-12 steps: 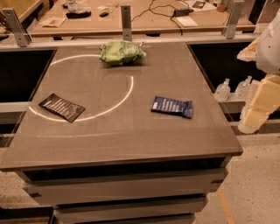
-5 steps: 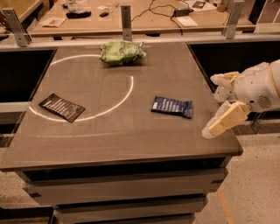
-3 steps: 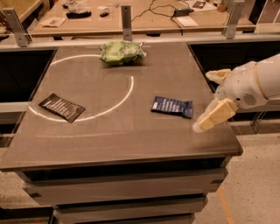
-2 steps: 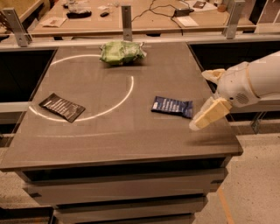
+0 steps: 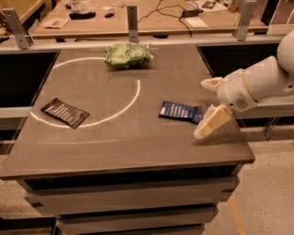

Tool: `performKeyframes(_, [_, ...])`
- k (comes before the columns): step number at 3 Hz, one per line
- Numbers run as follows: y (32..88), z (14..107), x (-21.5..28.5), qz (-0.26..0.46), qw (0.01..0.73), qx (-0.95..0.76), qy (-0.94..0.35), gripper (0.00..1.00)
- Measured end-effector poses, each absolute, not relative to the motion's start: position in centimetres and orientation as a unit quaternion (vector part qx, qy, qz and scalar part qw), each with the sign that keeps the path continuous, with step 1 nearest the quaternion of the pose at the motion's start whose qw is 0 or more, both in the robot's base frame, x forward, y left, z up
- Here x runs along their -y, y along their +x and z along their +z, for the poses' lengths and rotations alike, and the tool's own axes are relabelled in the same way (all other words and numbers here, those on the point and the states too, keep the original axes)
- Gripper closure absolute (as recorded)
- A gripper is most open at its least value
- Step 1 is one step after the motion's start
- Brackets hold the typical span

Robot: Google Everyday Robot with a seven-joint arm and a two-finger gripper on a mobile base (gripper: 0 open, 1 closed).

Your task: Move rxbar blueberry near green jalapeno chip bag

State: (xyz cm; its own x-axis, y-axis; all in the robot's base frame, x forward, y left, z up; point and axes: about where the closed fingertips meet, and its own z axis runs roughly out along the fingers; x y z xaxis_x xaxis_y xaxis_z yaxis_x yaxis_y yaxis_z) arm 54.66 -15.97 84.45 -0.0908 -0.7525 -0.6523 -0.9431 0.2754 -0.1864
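Observation:
The rxbar blueberry [image 5: 180, 111], a flat navy wrapper with white lettering, lies on the right part of the table [image 5: 115, 142]. The green jalapeno chip bag [image 5: 127, 55], puffy and light green, sits at the far middle of the table. My gripper [image 5: 206, 104] comes in from the right on a white arm and hovers just right of the bar. It is open and empty, with one cream finger [image 5: 212, 122] by the bar's right end and the other finger [image 5: 210, 83] farther back.
A flat black wrapper with white text [image 5: 65, 112] lies at the left, on a white ring of light reflected on the table. Metal posts [image 5: 132, 18] and a rail run along the far edge. A cluttered bench [image 5: 151, 13] stands behind.
My gripper has swung in from the far right and down toward the table, ending close to the navy bar's right end. The bar, bag and black wrapper have not moved.

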Motion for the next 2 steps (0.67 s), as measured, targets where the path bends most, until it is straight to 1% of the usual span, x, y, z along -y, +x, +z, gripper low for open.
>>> performKeyframes(2, [55.31,82.98,14.14,0.167,0.329,-0.722,-0.586,0.0])
